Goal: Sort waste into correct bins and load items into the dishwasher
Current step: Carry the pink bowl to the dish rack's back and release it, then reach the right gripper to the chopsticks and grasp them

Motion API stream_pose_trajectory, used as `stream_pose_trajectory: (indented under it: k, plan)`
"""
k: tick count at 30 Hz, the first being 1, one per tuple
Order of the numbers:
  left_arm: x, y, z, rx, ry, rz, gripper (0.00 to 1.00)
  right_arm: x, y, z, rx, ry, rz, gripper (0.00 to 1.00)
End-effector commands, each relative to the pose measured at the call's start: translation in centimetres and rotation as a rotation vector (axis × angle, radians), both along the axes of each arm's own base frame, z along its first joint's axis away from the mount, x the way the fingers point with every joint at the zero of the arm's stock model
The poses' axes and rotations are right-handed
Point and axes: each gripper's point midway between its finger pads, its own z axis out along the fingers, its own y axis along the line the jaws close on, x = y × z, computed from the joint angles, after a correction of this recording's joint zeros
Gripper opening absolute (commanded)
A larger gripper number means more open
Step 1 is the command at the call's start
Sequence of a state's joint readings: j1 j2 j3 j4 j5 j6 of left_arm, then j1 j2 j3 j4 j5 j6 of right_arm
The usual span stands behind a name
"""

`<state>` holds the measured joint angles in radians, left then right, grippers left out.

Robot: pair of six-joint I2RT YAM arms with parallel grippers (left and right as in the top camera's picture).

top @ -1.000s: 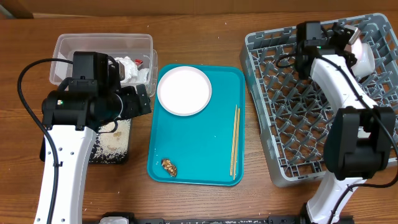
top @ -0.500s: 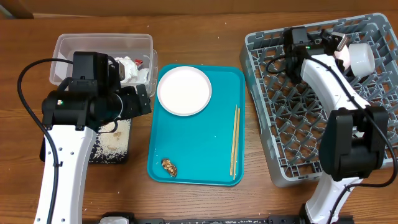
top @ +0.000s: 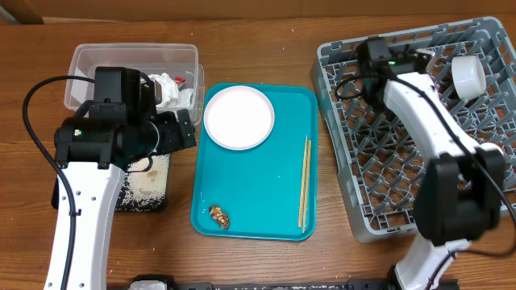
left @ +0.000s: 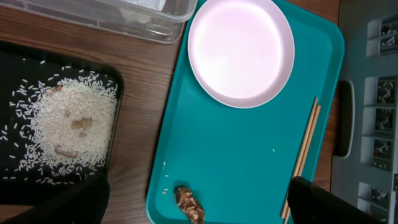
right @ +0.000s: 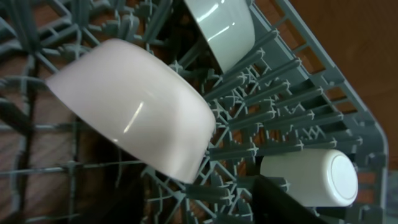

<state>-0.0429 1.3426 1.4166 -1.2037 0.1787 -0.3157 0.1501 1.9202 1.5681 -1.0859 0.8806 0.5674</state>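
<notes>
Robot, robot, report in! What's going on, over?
Left gripper open, empty. Right gripper over rack, jaws unclear. White bowl, cup racked; plate, chopsticks, lump on tray. Nothing blocking.

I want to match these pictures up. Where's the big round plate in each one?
Overhead: the plate sits at the teal tray's top left corner.
Left wrist: top middle, on the same tray.
Right wrist: not in it.
Shared landmark: the grey rack, right of the tray, shows in all three.
</notes>
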Motion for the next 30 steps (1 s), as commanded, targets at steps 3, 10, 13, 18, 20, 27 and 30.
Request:
stream_pose_trajectory:
  k: [3, 10, 13, 18, 20, 27, 30]
  plan:
    - [0.3, 0.3, 0.6, 0.006, -0.022, 0.013, 0.95, -1.6, 1.9, 7.1, 0.208, -0.207, 0.057, 0.80]
    - [0.4, 0.3, 0.7, 0.006, -0.026, 0.014, 0.99, -4.1, 12.0, 7.8, 0.728, -0.080, 0.486, 0.87]
    - [0.4, 0.3, 0.6, 0.006, -0.023, 0.014, 0.99, -6.0, 15.6, 7.0, 0.906, 0.018, 0.566, 0.87]
    - [0.5, 0.2, 0.3, 0.006, -0.008, 0.013, 0.99, -8.5, 19.1, 5.7, 0.958, 0.147, 0.620, 0.87]
    - [0.6, 0.3, 0.1, 0.006, -0.002, 0.013, 0.99, -9.4, 20.7, 5.3, 0.959, 0.197, 0.650, 0.87]
    - [0.7, 0.2, -0.2, 0.007, 0.006, 0.013, 1.00, -11.7, 24.8, 1.3, 0.979, 0.302, 0.575, 0.87]
    - [0.7, 0.2, -0.2, 0.007, 0.007, 0.013, 1.00, -12.7, 25.9, -1.6, 0.998, 0.337, 0.522, 0.87]
